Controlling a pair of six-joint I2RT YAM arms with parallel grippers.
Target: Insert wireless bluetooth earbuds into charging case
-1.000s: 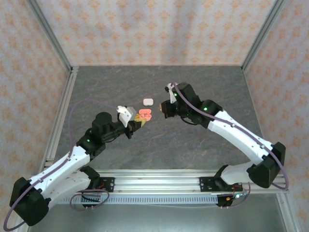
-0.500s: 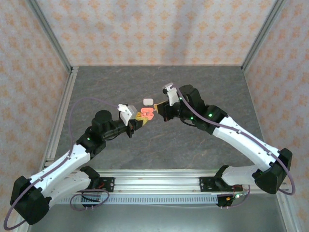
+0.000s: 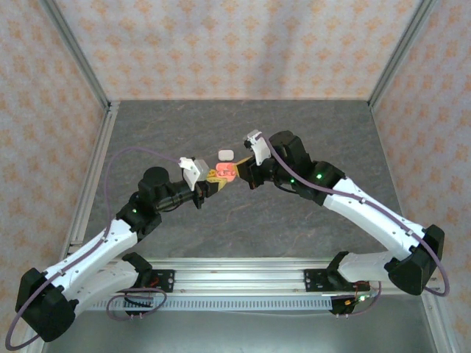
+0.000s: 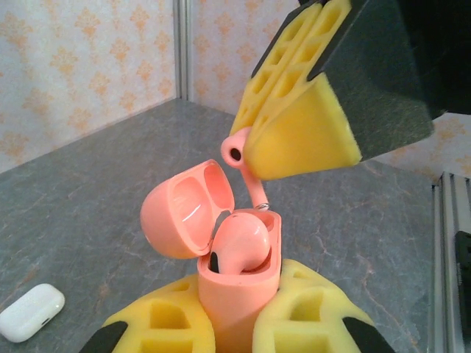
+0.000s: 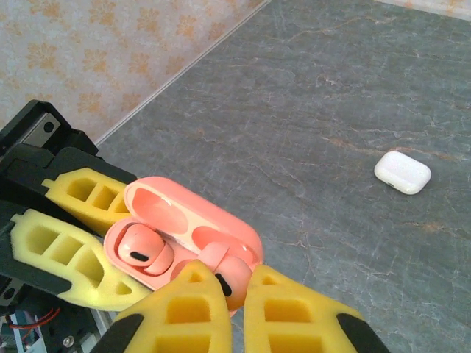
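Grey table (image 3: 309, 140): both grippers are located mid-table, tips close. Left gripper (image 4: 235, 327) is clamped on the open pink charging case (image 4: 234, 290), lid hinged back. Right gripper (image 5: 234, 283) is pinched on a pink earbud (image 4: 237, 151). White case (image 5: 402, 171) is seen lying shut, well apart. Held earbud's stem tip is positioned just above the free slot; second pink earbud (image 4: 239, 243) is seated alongside.

Surface: dark grey, stone-veined table (image 3: 243, 220), matte | On it: one white charging case (image 3: 226, 154), lid closed, lying flat | Position: centre of the tabletop, toward the far wall | Contact: rests directly on the tabletop
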